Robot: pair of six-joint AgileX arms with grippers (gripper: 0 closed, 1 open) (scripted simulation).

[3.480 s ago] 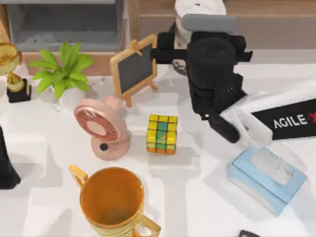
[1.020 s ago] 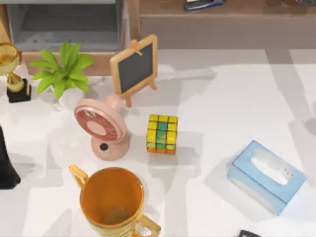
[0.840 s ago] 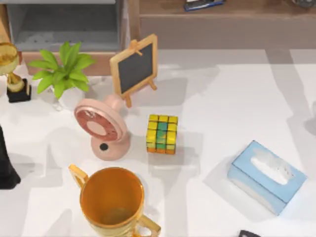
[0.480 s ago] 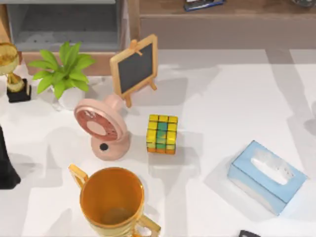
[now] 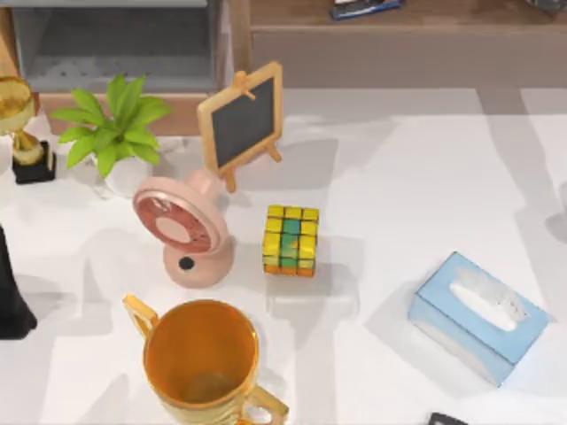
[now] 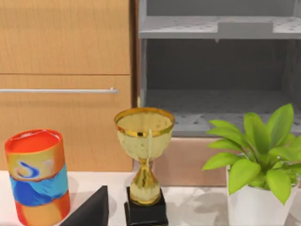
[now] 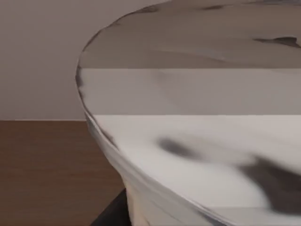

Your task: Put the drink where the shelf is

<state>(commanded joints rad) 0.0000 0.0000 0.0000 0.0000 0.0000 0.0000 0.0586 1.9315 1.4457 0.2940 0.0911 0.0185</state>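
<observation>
The shelf [image 5: 399,49] runs along the back of the table, with a wood board top and a grey-brown front; its wooden doors [image 6: 66,70] show in the left wrist view. A pale rounded surface, seemingly the drink's white lid [image 7: 197,141], sits very close to the right wrist camera, with brown wood [image 7: 47,174] behind it. A dark bit of the right gripper shows below the lid. My left arm [image 5: 7,297] is parked at the table's left edge.
On the table stand a blackboard easel [image 5: 239,119], a potted plant [image 5: 115,133], a pink fan [image 5: 182,230], a colour cube [image 5: 291,241], a big golden trophy cup [image 5: 202,363], a small trophy [image 5: 18,124] and a blue tissue box [image 5: 478,314]. A colourful can [image 6: 37,179] stands beside the small trophy.
My right arm, over the back middle of the table 3.5 s ago, has left the top view. Nothing on the table has moved in the last second.
</observation>
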